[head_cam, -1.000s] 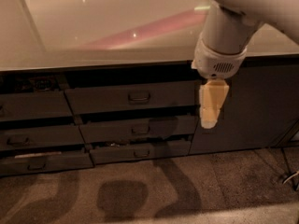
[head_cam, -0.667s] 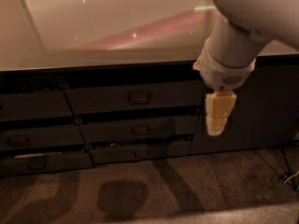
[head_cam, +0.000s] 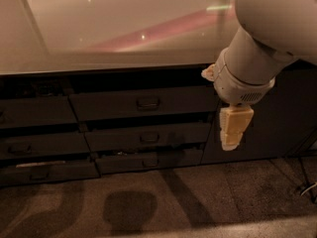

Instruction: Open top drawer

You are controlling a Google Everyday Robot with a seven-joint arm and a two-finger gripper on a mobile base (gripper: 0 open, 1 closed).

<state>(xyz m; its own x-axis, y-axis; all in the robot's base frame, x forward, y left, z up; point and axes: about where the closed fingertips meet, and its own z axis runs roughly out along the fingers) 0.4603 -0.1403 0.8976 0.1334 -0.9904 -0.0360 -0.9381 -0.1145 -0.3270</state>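
The top drawer (head_cam: 114, 104) is the widest dark-grey front in the middle column, just under the counter edge. A small bar handle (head_cam: 147, 102) sits at its centre and a dark gap runs above it. My gripper (head_cam: 231, 139) hangs pointing down from the white arm, to the right of the drawer's right end. It is level with the drawer below, in front of the cabinet, and nowhere near the handle. It holds nothing that I can see.
Two shallower drawer fronts (head_cam: 148, 138) (head_cam: 148, 160) lie below the top drawer. Another column of drawers (head_cam: 34, 143) stands at the left. A plain dark cabinet door (head_cam: 285, 118) is behind the arm. A glossy countertop (head_cam: 114, 29) runs above. A cable (head_cam: 306, 185) lies on the carpet at the right.
The arm and gripper have shifted to the right and a little lower, further from the top drawer's handle. The drawers have not moved.
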